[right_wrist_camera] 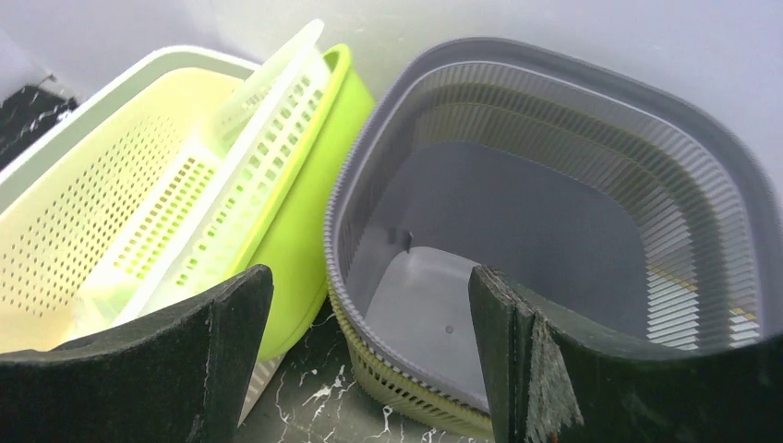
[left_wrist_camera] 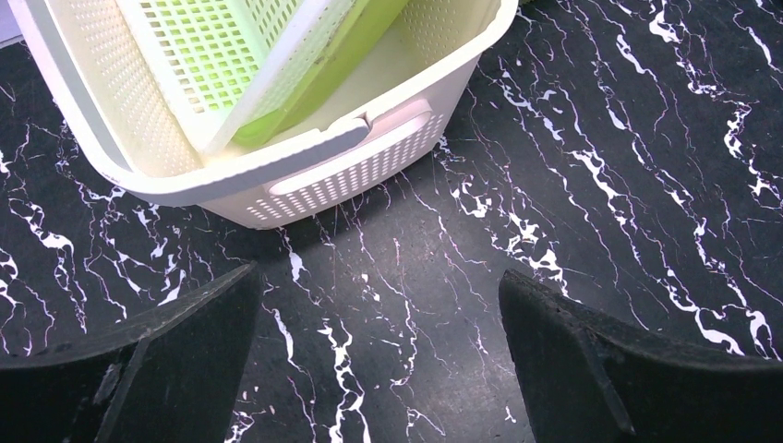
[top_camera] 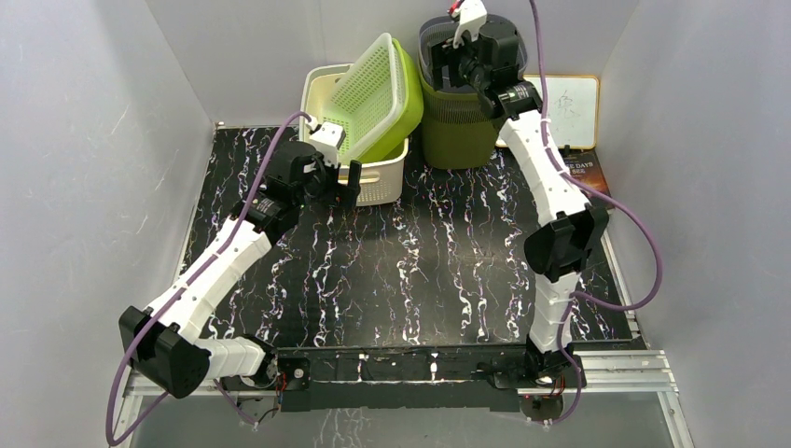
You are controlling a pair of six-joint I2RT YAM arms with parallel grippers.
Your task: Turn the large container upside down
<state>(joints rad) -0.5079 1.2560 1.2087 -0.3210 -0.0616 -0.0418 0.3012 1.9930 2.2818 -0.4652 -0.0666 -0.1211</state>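
The large container [top_camera: 457, 131] is a tall olive slatted bin with a grey liner [right_wrist_camera: 554, 185], standing upright at the back of the table. My right gripper [top_camera: 459, 58] hangs over its near-left rim, open [right_wrist_camera: 369, 277]. Both fingers are still short of the rim, with nothing between them. My left gripper [top_camera: 340, 182] is open [left_wrist_camera: 379, 277] and well above the black marble table, just in front of a cream perforated basket [left_wrist_camera: 351, 175]. Nothing is between its fingers.
The cream basket [top_camera: 382, 177] stands left of the bin and holds a pale mesh basket [top_camera: 368, 89] and a lime tub [right_wrist_camera: 305, 221], both tilted toward the bin. A small whiteboard [top_camera: 571, 107] leans at the back right. Grey walls close in three sides.
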